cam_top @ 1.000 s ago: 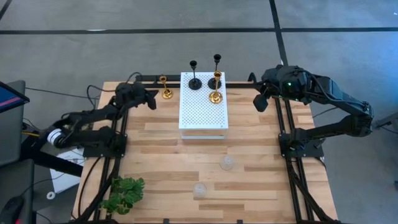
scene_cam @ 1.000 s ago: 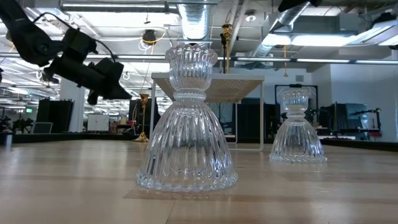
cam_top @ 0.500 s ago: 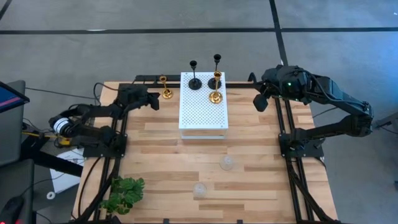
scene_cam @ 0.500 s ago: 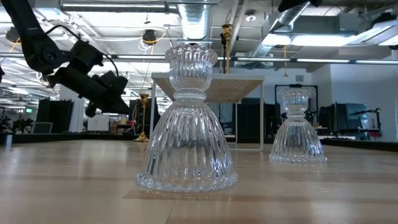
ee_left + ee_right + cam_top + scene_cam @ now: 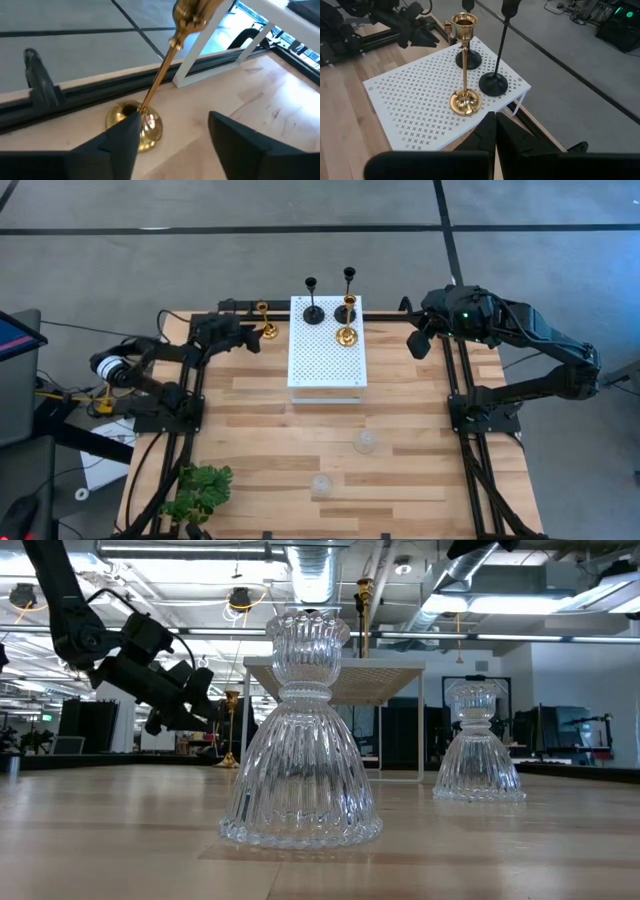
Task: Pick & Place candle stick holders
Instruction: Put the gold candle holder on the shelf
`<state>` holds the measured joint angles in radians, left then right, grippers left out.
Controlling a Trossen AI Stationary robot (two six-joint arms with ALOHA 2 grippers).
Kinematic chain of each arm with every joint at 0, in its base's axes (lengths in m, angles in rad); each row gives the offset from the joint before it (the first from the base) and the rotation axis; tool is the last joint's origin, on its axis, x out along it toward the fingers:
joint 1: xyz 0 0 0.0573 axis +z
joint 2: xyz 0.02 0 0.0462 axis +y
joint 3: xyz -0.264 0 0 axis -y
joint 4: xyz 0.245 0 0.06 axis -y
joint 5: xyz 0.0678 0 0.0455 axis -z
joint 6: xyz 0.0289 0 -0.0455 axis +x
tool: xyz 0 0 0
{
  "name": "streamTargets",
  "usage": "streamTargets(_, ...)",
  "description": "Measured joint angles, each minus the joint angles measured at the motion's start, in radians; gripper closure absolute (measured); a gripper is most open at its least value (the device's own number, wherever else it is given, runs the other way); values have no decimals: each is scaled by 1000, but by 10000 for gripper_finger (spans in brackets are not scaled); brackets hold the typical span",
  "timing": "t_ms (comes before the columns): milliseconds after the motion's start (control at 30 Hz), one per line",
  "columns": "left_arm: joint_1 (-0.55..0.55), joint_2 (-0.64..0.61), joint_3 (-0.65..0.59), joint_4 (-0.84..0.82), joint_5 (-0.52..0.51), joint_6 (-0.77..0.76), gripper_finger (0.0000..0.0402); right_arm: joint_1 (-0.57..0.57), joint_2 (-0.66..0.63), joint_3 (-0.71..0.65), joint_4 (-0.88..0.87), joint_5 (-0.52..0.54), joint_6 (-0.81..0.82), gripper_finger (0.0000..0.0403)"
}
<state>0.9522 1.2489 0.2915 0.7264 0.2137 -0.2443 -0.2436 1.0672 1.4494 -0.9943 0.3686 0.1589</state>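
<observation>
Wooden bench (image 5: 260,420) below, I've got the left end effector (image 5: 170,132) spread apart just short of the gold candlestick (image 5: 150,100) beside the white board (image 5: 327,345), ready to grab; right end effector (image 5: 495,132) waits pressed together

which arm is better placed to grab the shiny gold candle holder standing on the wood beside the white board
Left. The left gripper is open right at that shiny gold candle holder. The right gripper sits shut across the white perforated board.

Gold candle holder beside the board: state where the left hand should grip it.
Grip the thin stem, just above the round base, of the gold candle holder. It stands upright on the table, so the open left hand should probably close in level from its own side.
</observation>
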Motion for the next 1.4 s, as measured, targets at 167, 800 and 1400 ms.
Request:
streamTargets(167, -7, 37, 57, 11, 0, 2, 118, 0, 0, 0, 0, 0, 0, 403)
streamTargets(800, -32, 227, 210, 37, -100, 79, 116, 0, 0, 0, 0, 0, 0, 403)
streamTargets(1400, -56, 208, 212, 30, -116, 66, 388, 0, 0, 0, 0, 0, 0, 403)
